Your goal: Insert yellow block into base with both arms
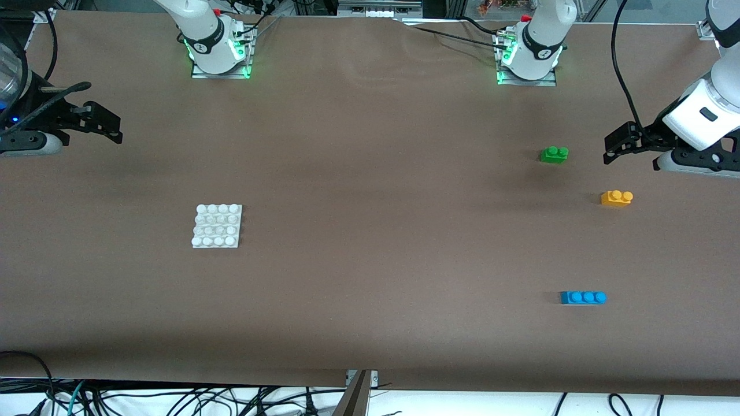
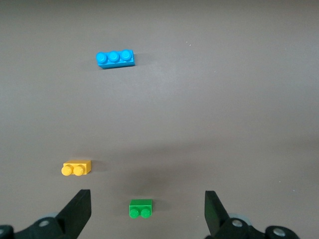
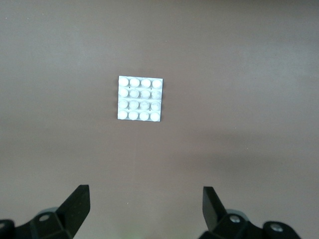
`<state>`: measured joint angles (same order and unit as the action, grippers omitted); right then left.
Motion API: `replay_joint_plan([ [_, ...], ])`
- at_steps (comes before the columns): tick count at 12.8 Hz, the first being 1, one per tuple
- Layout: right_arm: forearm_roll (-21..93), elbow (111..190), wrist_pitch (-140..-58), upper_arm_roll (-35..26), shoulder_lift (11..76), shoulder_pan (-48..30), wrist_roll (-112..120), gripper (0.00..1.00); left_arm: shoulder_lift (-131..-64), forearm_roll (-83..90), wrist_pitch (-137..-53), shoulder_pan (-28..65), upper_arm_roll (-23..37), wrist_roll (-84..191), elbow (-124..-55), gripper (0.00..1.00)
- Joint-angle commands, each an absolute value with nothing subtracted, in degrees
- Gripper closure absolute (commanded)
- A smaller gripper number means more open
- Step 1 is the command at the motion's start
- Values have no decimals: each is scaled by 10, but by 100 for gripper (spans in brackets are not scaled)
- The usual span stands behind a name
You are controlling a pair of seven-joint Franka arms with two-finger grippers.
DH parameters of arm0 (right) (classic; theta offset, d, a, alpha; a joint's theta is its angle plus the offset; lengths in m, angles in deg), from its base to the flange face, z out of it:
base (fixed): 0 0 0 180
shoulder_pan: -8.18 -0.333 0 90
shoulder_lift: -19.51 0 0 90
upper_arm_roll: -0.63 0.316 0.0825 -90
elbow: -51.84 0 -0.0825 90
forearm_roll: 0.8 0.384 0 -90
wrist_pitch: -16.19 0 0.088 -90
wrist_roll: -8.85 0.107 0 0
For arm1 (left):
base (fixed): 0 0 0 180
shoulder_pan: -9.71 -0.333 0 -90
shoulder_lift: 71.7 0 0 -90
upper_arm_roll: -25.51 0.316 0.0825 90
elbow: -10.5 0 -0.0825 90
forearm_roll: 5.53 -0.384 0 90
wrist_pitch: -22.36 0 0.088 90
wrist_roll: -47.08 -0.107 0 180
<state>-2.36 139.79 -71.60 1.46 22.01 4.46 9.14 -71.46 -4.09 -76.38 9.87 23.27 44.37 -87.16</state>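
The yellow block (image 1: 616,198) (image 2: 77,168) lies on the brown table toward the left arm's end, studs up and untouched. The white studded base (image 1: 217,226) (image 3: 139,98) rests flat toward the right arm's end, with nothing on it. My left gripper (image 1: 614,147) (image 2: 147,197) hangs open and empty over the table edge at its own end, apart from the yellow block. My right gripper (image 1: 110,125) (image 3: 144,193) is also open and empty, held over the table at the right arm's end, well clear of the base.
A green two-stud brick (image 1: 554,154) (image 2: 140,208) sits farther from the front camera than the yellow block. A blue three-stud brick (image 1: 583,297) (image 2: 115,59) lies nearer to it. Both arm bases (image 1: 219,55) (image 1: 527,60) stand along the table's back edge.
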Motion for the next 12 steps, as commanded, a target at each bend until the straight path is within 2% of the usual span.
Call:
replay_joint_plan([
  [1,-15,1396,-703,23,217,53,103,0,-720,-32,-754,96,232,442,-857,0],
  [12,-15,1393,-708,21,221,53,103,0,-720,-32,-754,97,232,442,-857,0],
])
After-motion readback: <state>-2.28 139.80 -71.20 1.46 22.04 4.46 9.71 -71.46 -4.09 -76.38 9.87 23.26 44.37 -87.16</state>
